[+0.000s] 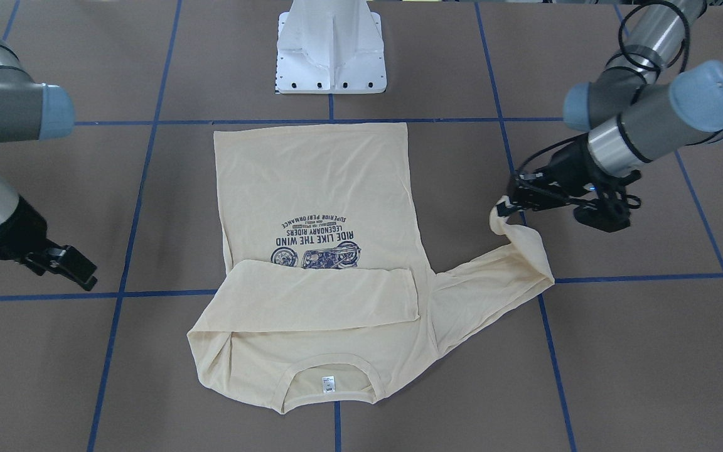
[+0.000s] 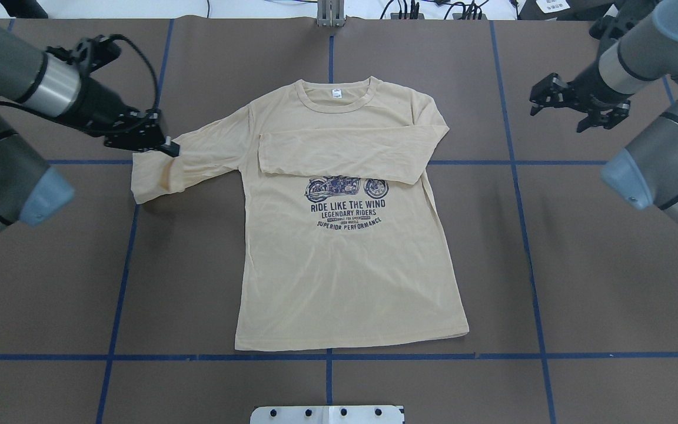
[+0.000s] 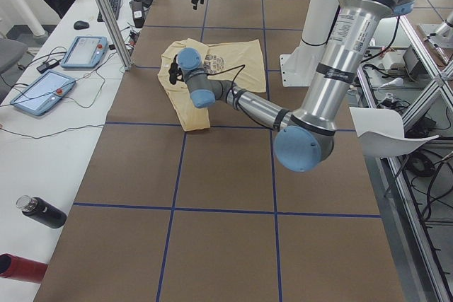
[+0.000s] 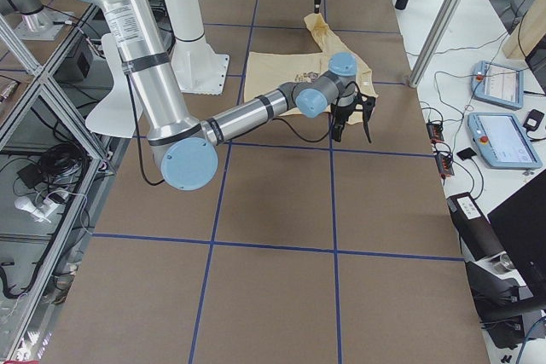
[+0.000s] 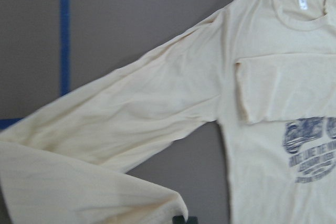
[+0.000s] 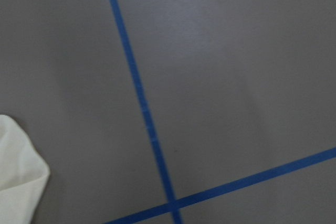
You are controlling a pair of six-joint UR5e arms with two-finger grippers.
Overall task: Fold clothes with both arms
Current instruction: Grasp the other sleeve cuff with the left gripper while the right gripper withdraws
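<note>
The shirt [image 2: 345, 271] lies flat in the middle of the frame, with one sleeve folded over the chest. The other sleeve [image 2: 198, 159] is raised at its cuff, pinched by the left gripper [image 2: 169, 148]. The right gripper [image 2: 554, 105] hangs spread and empty at the upper right. The thin cuff may slip out, or the pull may drag the body crooked

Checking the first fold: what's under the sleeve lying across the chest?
The shirt front. The sleeve covers the print's top edge; anything printed higher is hidden.
</note>
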